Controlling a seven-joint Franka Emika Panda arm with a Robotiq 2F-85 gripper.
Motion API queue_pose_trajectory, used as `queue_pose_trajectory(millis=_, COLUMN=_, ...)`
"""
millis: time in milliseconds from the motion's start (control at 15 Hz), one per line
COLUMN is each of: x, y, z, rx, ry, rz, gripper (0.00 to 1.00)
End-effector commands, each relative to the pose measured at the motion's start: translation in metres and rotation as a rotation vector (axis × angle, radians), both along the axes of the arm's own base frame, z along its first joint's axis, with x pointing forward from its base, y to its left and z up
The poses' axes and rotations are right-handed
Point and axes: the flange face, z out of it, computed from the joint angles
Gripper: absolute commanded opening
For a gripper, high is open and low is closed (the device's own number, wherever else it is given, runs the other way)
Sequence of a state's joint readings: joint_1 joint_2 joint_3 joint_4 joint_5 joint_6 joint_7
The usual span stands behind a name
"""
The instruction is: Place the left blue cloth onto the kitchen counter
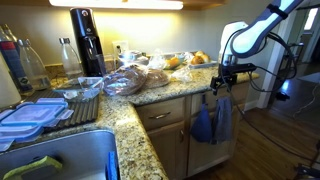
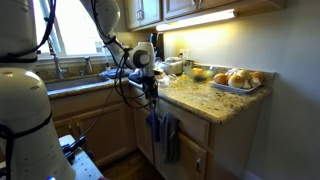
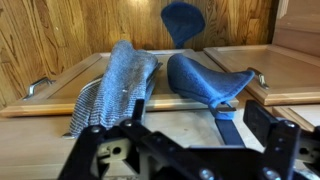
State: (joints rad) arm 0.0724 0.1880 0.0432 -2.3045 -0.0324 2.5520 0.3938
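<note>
The royal-blue left cloth [image 1: 203, 123] hangs over a cabinet front below the granite kitchen counter [image 1: 160, 93], next to a duller grey-blue towel [image 1: 222, 118]. Both cloths also show in an exterior view, the blue one [image 2: 153, 128] and the grey one [image 2: 170, 136], below the counter [image 2: 215, 101]. My gripper [image 1: 220, 82] [image 2: 150, 88] hovers just above them at the counter's edge. In the wrist view the blue cloth [image 3: 205, 78] lies right of the grey knitted towel [image 3: 115, 85], over a black handle [image 3: 228, 122]. My gripper [image 3: 198, 122] is open and empty above it.
Bagged bread and pastries [image 1: 135, 75], a black soda maker [image 1: 88, 42], bottles [image 1: 25, 62], plastic containers [image 1: 25, 115] and a sink [image 1: 60, 160] fill the counter. A tray of rolls [image 2: 235, 80] stands near the corner. Wooden floor lies below the cabinets.
</note>
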Motion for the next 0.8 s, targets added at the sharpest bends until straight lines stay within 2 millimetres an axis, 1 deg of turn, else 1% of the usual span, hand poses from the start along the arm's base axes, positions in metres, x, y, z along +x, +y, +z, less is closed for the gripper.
queue_pose_trajectory(millis=0, x=-0.001, y=0.004, z=-0.001, rx=0.000, ry=0.003, rz=0.004, gripper=1.00)
queue_pose_trajectory(millis=133, x=-0.003, y=0.008, z=-0.002, rx=-0.001, ry=0.007, rz=0.007, gripper=1.00)
queue_pose_trajectory(millis=333, x=-0.003, y=0.008, z=-0.003, rx=-0.001, ry=0.008, rz=0.006, gripper=1.00)
queue_pose_trajectory(millis=533, x=-0.024, y=0.017, z=-0.008, rx=-0.005, ry=-0.014, rz=0.017, gripper=1.00)
queue_pose_trajectory(millis=733, x=-0.044, y=0.024, z=-0.019, rx=-0.014, ry=-0.018, rz=0.012, gripper=1.00)
